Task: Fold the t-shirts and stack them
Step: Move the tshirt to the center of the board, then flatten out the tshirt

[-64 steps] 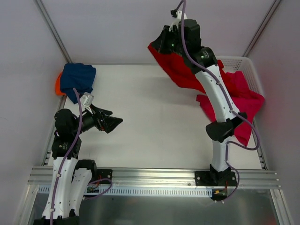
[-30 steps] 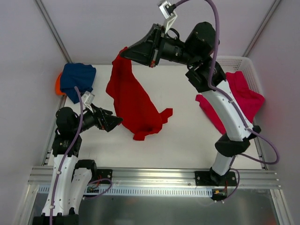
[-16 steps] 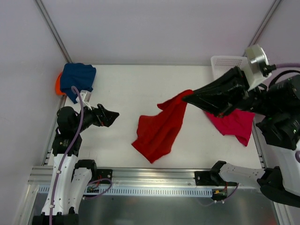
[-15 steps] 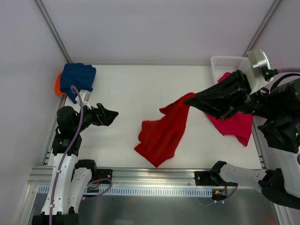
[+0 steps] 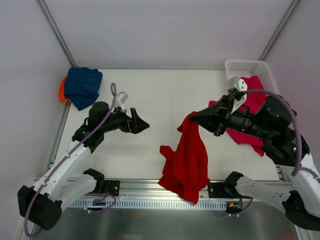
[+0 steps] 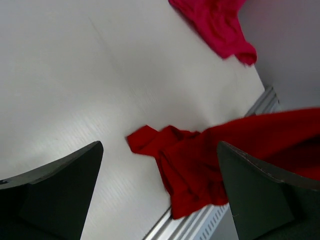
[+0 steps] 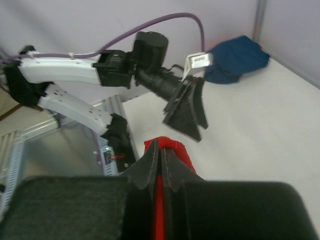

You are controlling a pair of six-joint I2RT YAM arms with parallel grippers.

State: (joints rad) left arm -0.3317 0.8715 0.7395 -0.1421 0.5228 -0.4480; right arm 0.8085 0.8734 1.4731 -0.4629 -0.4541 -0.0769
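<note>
While in right hand [image 5: 193, 117] — red t-shirt [image 5: 190, 157]

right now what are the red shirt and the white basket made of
Bright red cloth t-shirt: soft matte fabric, likely cotton knit; it hangs limp and creased from the right claw. White lattice basket: rigid, smooth, probably moulded plastic; thin straight rim, openwork walls.

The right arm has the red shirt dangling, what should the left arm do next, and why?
Probably bring the open left tool across to pinch the loose corner of the red t-shirt on the table. The right tool is shut on one edge only, so it hangs bunched, spilling over the near rail; a second grip could spread it.
</note>
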